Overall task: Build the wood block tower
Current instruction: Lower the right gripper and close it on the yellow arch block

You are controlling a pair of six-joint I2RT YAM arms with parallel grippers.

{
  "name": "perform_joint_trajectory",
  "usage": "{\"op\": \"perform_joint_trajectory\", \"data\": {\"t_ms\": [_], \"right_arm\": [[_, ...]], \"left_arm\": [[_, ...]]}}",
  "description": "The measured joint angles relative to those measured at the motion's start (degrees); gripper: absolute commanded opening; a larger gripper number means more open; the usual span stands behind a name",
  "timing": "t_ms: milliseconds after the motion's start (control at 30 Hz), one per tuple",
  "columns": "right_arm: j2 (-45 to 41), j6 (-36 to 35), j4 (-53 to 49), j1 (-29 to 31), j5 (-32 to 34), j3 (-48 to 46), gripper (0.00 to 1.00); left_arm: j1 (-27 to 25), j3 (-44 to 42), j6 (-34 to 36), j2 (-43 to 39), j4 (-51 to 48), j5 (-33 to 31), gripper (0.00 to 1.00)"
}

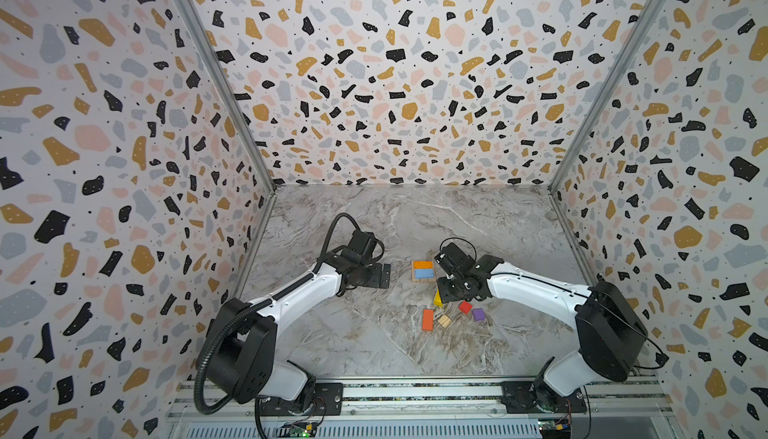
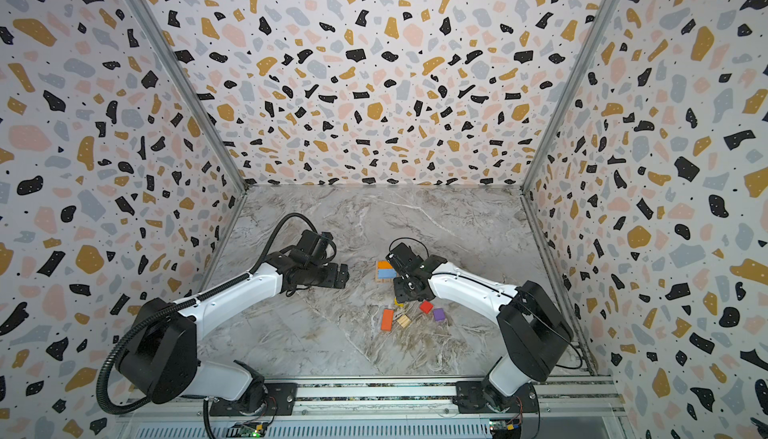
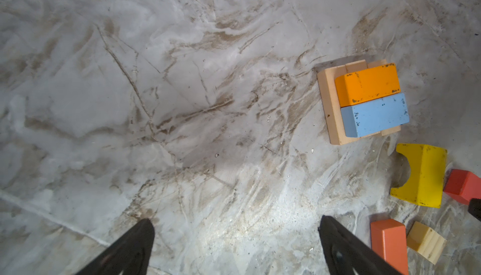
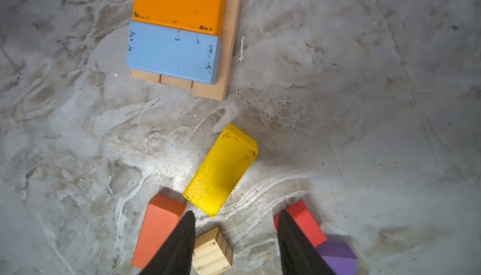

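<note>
Marble tabletop (image 1: 415,216). Left pincer (image 3: 235,220) hovers beside the tower, jaws wide apart, nothing in them. Right pincer (image 4: 236,211) hangs over the loose blocks, jaws partly apart, gripping nothing (only the tips show in its wrist view). The tower (image 1: 423,270) sits mid-tabletop: tan base (image 4: 230,39), mostly covered, with orange block (image 4: 177,0) and blue block (image 4: 171,50) side by side on top. Yellow block (image 4: 221,169) lies just ahead of the right tips; in both top views the pincer hides most of it. Orange-red oblong (image 1: 427,319), red cube (image 1: 465,306), purple cube (image 1: 478,314) and tan cube (image 1: 444,320) lie close together, apart from the tower. Right fingers partly hide all four in the wrist view.
</note>
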Motion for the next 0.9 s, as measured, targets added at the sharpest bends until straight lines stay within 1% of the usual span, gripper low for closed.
{"op": "perform_joint_trajectory", "data": {"t_ms": [200,367,467,700,867,900], "right_arm": [[2.71,5.77,-0.17,0.94,1.57,1.11,0.49],[4.52,9.03,0.55,1.27,1.51,2.12,0.48],[5.2,10.64,0.79,1.53,1.46,2.58,0.45],[8.33,13.09,0.55,1.79,1.9,5.57,0.41],[8.87,13.77,0.59,1.79,2.45,6.16,0.41],[8.87,13.88,0.59,1.79,2.58,6.16,0.42]], "left_arm": [[0.31,-0.07,0.02,-0.24,0.13,0.15,1.0],[0.31,-0.79,0.0,-0.44,0.61,0.48,1.0],[0.31,-0.98,0.0,-0.44,0.74,0.72,1.0],[0.31,-0.98,0.02,-0.44,0.92,1.01,1.0],[0.31,-0.98,0.02,-0.44,0.92,1.05,1.0],[0.31,-0.98,0.0,-0.44,0.94,1.07,1.0]]}}
